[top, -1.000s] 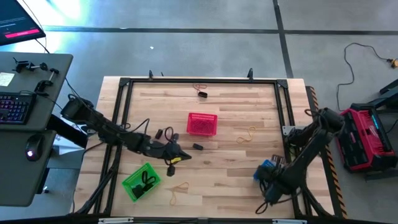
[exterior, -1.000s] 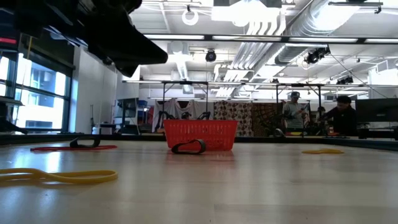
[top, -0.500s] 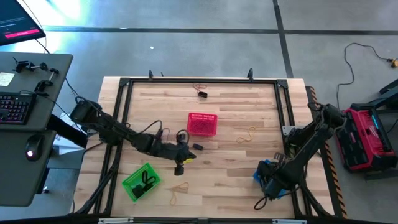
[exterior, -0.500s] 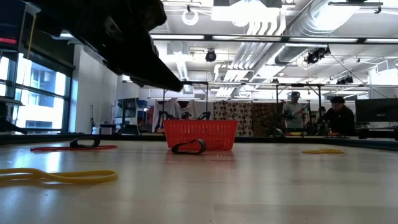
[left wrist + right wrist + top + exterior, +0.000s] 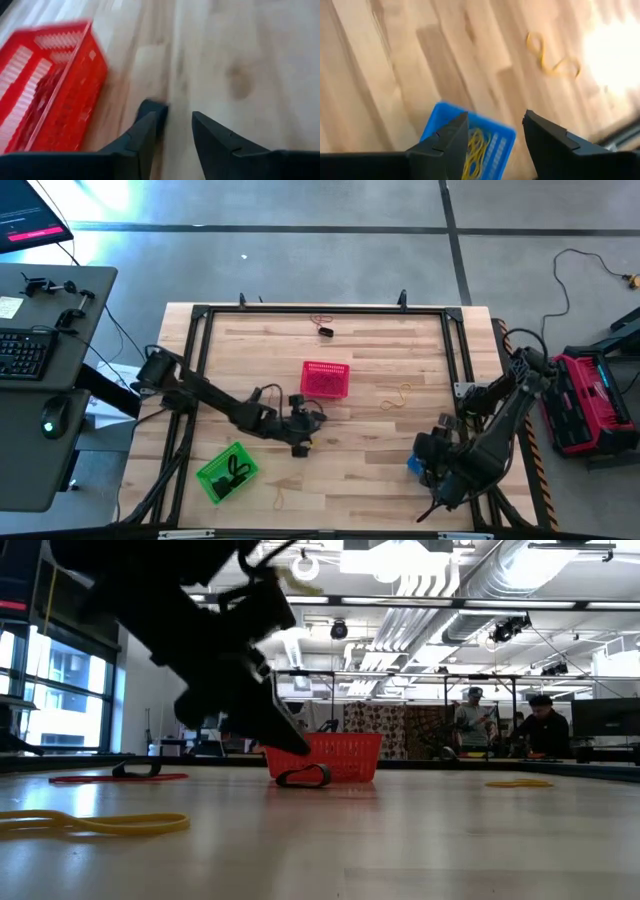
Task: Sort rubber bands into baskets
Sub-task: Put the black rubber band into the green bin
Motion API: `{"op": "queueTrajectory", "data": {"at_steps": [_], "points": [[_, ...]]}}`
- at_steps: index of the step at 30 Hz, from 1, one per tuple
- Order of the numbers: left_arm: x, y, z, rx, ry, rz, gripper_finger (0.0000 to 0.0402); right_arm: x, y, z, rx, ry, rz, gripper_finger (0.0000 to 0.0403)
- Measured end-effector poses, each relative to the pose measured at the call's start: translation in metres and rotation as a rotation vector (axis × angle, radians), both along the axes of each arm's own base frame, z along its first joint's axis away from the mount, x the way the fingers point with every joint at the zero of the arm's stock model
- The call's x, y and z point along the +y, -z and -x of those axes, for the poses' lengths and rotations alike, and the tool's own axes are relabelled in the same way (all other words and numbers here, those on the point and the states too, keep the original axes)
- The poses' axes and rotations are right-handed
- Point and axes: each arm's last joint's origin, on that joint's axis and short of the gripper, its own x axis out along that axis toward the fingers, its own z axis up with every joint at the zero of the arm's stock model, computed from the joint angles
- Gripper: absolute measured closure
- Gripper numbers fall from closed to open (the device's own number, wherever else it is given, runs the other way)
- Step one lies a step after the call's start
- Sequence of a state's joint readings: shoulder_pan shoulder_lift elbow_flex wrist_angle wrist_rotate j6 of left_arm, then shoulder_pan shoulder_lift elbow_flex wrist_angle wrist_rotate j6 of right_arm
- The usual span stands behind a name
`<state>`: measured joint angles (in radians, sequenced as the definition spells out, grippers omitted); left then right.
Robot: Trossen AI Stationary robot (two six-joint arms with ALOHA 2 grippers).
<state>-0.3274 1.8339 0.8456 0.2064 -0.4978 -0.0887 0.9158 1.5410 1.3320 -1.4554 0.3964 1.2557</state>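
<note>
My left gripper (image 5: 310, 420) (image 5: 177, 120) stands open, slanting down just above the table beside the red basket (image 5: 325, 378) (image 5: 47, 85). A black rubber band (image 5: 150, 106) (image 5: 303, 776) lies on the wood by that basket, right ahead of one fingertip, which hangs above it in the low view. My right gripper (image 5: 434, 472) (image 5: 495, 117) is open and points down over the blue basket (image 5: 490, 137), which holds yellow bands (image 5: 475, 145). The green basket (image 5: 227, 470) holds black bands.
Loose yellow bands lie on the wood at the right of the red basket (image 5: 400, 393) (image 5: 552, 60) and near the front edge (image 5: 280, 498) (image 5: 95, 824). A reddish band (image 5: 320, 319) and a black one (image 5: 326, 332) lie at the far edge. People stand in the room behind.
My left gripper has gone toward the table's right edge and down, up to the black band beside the red basket. My right gripper has risen above the blue basket. The baskets have stayed where they were.
</note>
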Motion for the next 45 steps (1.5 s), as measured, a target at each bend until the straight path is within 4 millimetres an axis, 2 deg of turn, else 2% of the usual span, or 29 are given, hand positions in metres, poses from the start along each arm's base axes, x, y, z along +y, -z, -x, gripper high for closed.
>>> {"op": "queueTrajectory", "data": {"at_steps": [8, 14, 20, 23, 28, 32, 37, 41, 45], "points": [[0.010, 0.017, -0.003, 0.050, -0.094, -0.080, 0.0273, -0.008, 0.000, -0.009, -0.044, -0.038, 0.084, 0.0226], [0.019, 0.016, -0.005, 0.045, -0.120, -0.073, 0.0273, -0.012, -0.001, -0.014, -0.066, -0.074, 0.138, 0.0226], [0.028, 0.028, -0.011, 0.070, -0.099, -0.017, 0.0273, -0.015, -0.001, -0.017, -0.077, -0.068, 0.155, 0.0226], [0.028, 0.035, -0.012, 0.071, -0.099, -0.013, 0.0273, -0.015, -0.001, -0.017, -0.080, -0.067, 0.154, 0.0226], [0.028, 0.034, -0.014, 0.048, -0.102, -0.011, 0.0275, -0.015, -0.001, -0.018, -0.102, -0.085, 0.180, 0.0226], [0.027, 0.034, -0.014, 0.051, -0.085, -0.003, 0.0299, -0.017, -0.001, -0.021, -0.109, -0.078, 0.183, 0.0226], [0.027, 0.034, -0.014, 0.057, -0.071, 0.009, 0.0355, -0.022, -0.001, -0.025, -0.101, -0.065, 0.187, 0.0237], [0.026, 0.035, -0.014, 0.060, -0.065, 0.009, 0.0395, -0.025, -0.001, -0.028, -0.076, -0.084, 0.196, 0.0269], [0.024, 0.034, -0.013, 0.066, -0.041, 0.002, 0.0397, -0.030, -0.001, -0.033, -0.050, -0.103, 0.207, 0.0318]]}}
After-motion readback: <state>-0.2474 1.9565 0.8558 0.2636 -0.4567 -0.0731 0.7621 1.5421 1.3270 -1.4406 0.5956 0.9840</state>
